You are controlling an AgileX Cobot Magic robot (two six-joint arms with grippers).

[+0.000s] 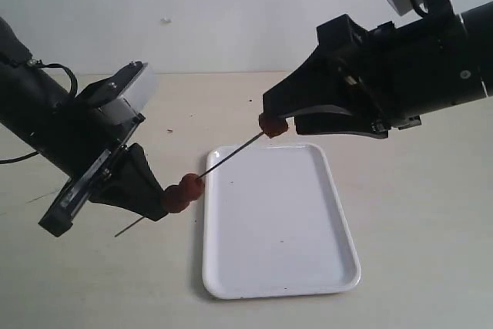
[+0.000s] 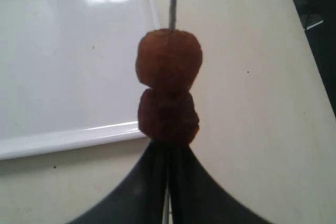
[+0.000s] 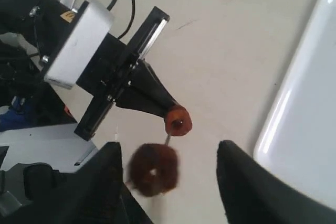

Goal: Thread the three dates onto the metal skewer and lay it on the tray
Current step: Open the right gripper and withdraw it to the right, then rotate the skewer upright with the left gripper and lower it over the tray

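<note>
The left tool (image 1: 159,204) is clamped tight on the metal skewer (image 1: 231,154), its dark fingers (image 2: 149,182) pressed together around the thin rod with no gap showing between them. Two dates (image 1: 182,192) sit threaded on the rod directly against those fingertips, touching one another, wrinkled and reddish-brown. A short tail of the rod pokes out behind the left tool, while the long bare stretch slants up across the scene toward the opposite arm.

The right tool (image 3: 169,153) stands partly open, its two fingers somewhat more spread than the fruit between them is broad. The third date (image 1: 273,125) is at the far tip of the skewer, lying close against one finger and clear of the other. In the right wrist view a small hole shows at its centre. Whether that finger actually presses on it cannot be told.

The skewer is held in the air, off the surface (image 1: 416,213), and its middle passes over one corner of the tray (image 1: 277,221). The white tray lies flat on the pale surface between the two arms, nearer the right tool than the left, with none of the dates resting on it.
</note>
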